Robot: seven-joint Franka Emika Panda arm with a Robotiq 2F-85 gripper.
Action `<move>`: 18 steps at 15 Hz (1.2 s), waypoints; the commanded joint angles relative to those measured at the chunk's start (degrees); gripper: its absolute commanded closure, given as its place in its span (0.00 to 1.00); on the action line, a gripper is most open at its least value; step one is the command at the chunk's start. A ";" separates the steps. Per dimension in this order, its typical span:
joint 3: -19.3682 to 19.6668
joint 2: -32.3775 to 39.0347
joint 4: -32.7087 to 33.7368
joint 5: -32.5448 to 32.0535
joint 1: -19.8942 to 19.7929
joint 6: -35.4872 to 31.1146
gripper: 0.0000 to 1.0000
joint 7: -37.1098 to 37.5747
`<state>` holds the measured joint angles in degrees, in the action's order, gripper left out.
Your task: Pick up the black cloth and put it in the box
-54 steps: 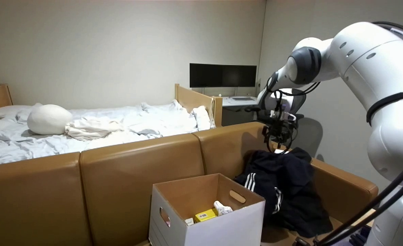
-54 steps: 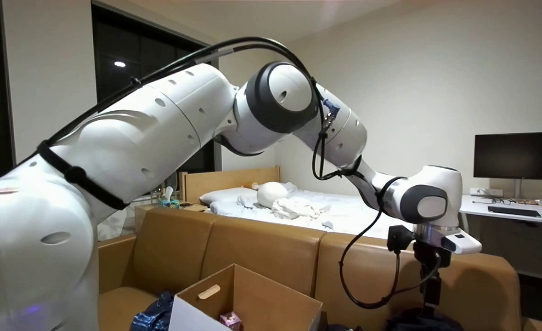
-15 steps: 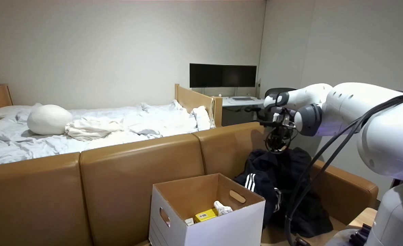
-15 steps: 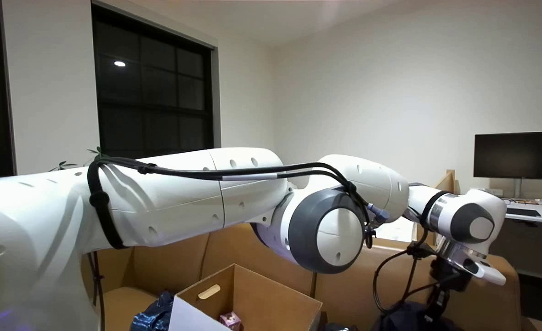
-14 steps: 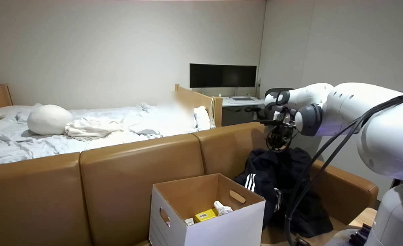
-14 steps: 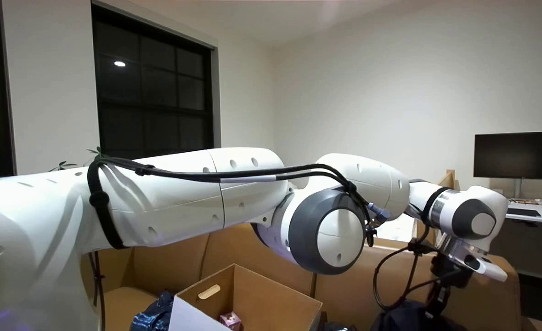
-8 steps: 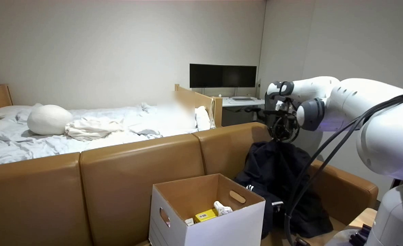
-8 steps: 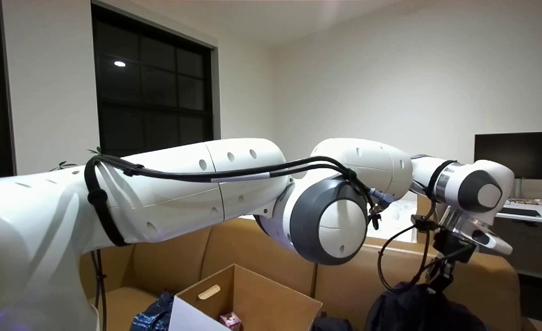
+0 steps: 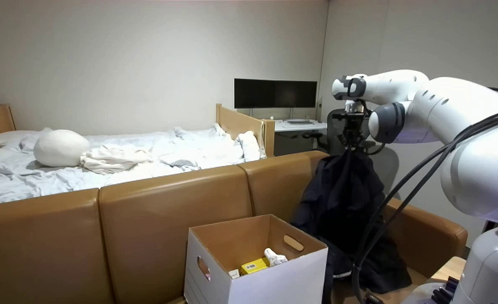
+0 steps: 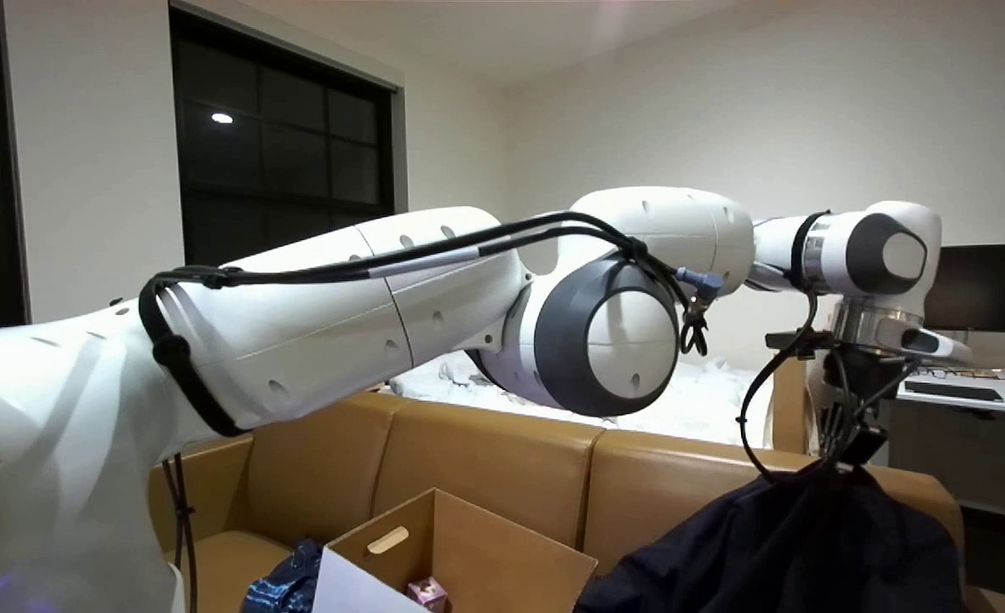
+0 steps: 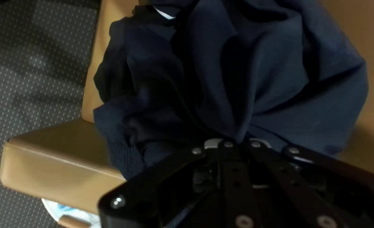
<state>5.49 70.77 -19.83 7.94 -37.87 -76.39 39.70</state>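
A: Where is the work going on?

B: Toward one end of the sofa (image 9: 173, 202), where the arm (image 10: 298, 332) reaches out long, its forearm about level and its wrist turned down.

A: And the black cloth (image 9: 342, 198)?

B: Straight below the claw (image 11: 241, 144), hanging from it. Its long axis runs near upright, narrow at the top and spreading like a tent; some of its lowest folds look to rest on the sofa's seat. Whether it is all one piece, I can't tell.

A: Which way is the box (image 9: 278, 278) from there?

B: Sideways, along the sofa. In both exterior views it lies on the picture's left of the cloth, close by; whether they touch, I can't make out. The claw looks higher than the rim, but much of the cloth hangs lower, so I'd lift more before swinging across, or the slack may drag on the wall.

A: Is the grip real?

B: Looks so. In the wrist view the claw is narrow, its fingertips (image 11: 228, 144) close together on a pinched fold. A small bite for that much fabric; it could slip.
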 commanded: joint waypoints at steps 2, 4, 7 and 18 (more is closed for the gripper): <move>2.11 -6.01 -1.26 -4.92 1.77 3.52 1.00 -6.81; 2.82 -7.97 -1.27 -6.23 2.53 5.26 1.00 -9.05; 3.67 -10.53 -0.98 -7.45 3.30 6.39 1.00 -11.40; 3.55 -21.46 -1.19 -6.86 2.96 15.52 1.00 -16.64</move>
<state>9.13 54.07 -19.84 1.54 -34.67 -64.11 25.56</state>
